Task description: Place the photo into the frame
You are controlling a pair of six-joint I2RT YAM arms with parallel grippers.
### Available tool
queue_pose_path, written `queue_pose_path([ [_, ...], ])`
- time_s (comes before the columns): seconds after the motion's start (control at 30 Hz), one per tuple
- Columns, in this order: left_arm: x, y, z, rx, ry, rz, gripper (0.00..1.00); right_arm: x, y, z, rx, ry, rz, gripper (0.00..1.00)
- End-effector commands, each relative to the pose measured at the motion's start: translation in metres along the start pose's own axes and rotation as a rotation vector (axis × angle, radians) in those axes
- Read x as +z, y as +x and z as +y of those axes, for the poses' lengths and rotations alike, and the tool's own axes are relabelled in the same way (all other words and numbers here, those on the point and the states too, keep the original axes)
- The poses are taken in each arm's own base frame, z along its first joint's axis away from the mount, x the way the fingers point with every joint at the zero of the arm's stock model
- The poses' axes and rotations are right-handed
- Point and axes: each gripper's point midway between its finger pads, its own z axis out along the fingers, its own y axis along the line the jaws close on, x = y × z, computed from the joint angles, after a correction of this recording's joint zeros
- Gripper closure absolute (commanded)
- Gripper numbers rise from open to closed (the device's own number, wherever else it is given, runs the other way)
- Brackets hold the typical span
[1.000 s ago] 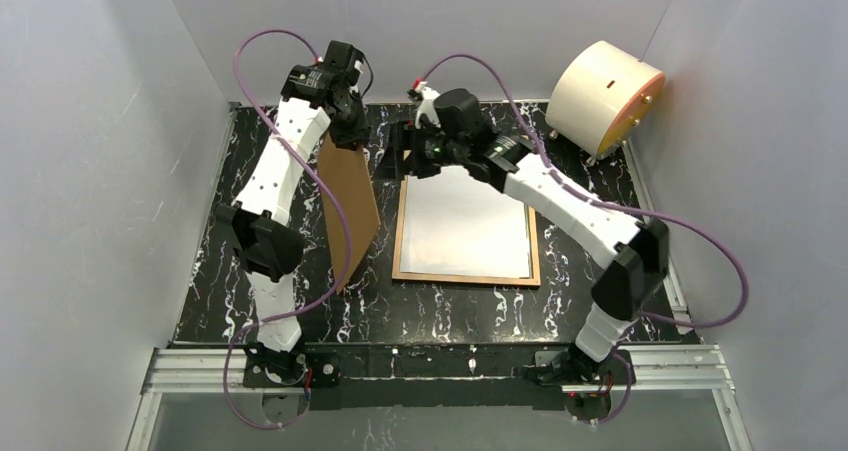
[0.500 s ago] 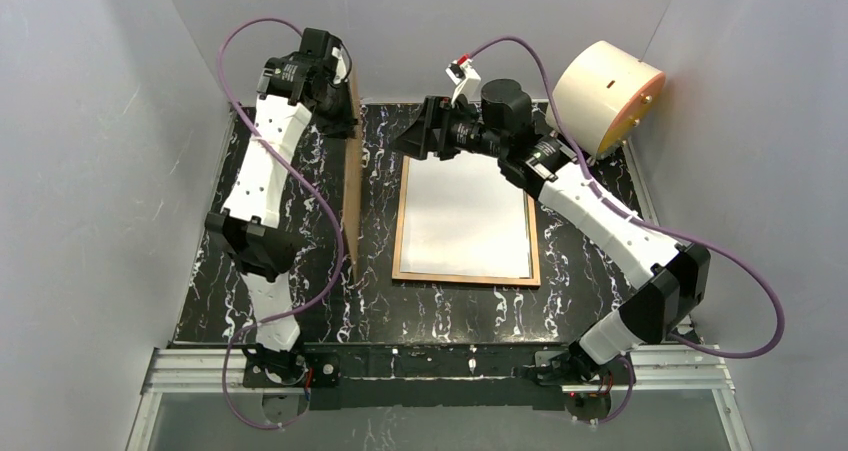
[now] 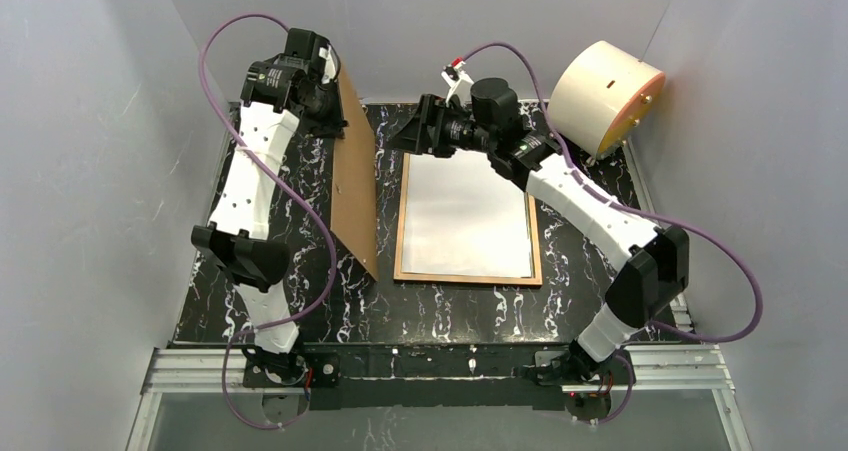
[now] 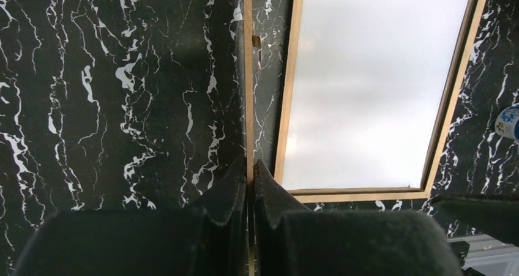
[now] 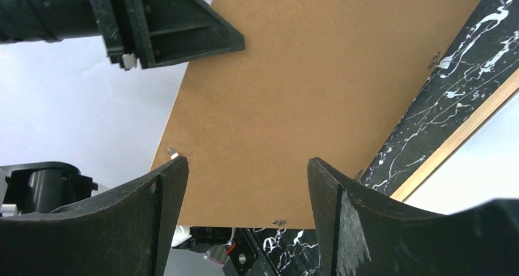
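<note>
Thin light-wood rectangular frame (image 3: 401,216) lies flat approx. mid-table on the black, white-veined marble-look table (image 3: 450,311), long sides running away from the arms. Inside it, edge to edge, is a pale grey-white rectangle. That's prob. the photo (image 3: 467,214) w/ its white back up, but no printed side shows, so can't say for sure.

L gripper (image 4: 250,169) is pinched tight on the thin edge of a flat, plain brown backing board (image 3: 355,196), no gap between pads and board. Board is held on edge, tilted, just left of the frame and running alongside it. Whether its low corner touches the table or the frame, can't tell.

R gripper (image 5: 245,163) hangs at the frame's far end, jaws spread wide w/ nothing between them, facing the board's brown face.

Round cream drum-shaped thing (image 3: 603,96) sits at the far right corner, well apart from the rest.
</note>
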Motion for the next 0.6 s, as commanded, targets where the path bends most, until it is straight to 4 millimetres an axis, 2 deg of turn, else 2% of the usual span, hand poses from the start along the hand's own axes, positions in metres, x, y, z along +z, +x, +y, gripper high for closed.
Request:
queue_pose_path([
  [0.0, -0.03, -0.005, -0.002, 0.048, 0.046, -0.079, 1.0, 0.012, -0.022, 0.019, 0.001, -0.102, -0.038, 0.19],
  [0.1, -0.034, 0.001, -0.008, 0.09, 0.099, -0.068, 1.0, 0.025, -0.035, 0.017, 0.032, -0.123, -0.058, 0.16],
  [0.23, -0.04, 0.001, -0.008, 0.122, 0.111, -0.086, 1.0, 0.036, -0.062, 0.02, 0.112, -0.176, -0.105, 0.14],
  [0.33, -0.042, 0.005, -0.017, 0.138, 0.168, -0.085, 1.0, 0.053, -0.077, 0.009, 0.19, -0.112, -0.109, 0.13],
  [0.37, -0.042, 0.007, -0.02, 0.139, 0.19, -0.086, 1.0, 0.058, -0.088, 0.011, 0.201, -0.101, -0.12, 0.13],
  [0.47, -0.043, 0.012, -0.024, 0.143, 0.229, -0.094, 1.0, 0.081, -0.095, 0.002, 0.241, -0.077, -0.097, 0.12],
  [0.57, -0.044, 0.014, -0.026, 0.158, 0.244, -0.094, 1.0, 0.093, -0.094, -0.006, 0.243, -0.073, -0.092, 0.12],
])
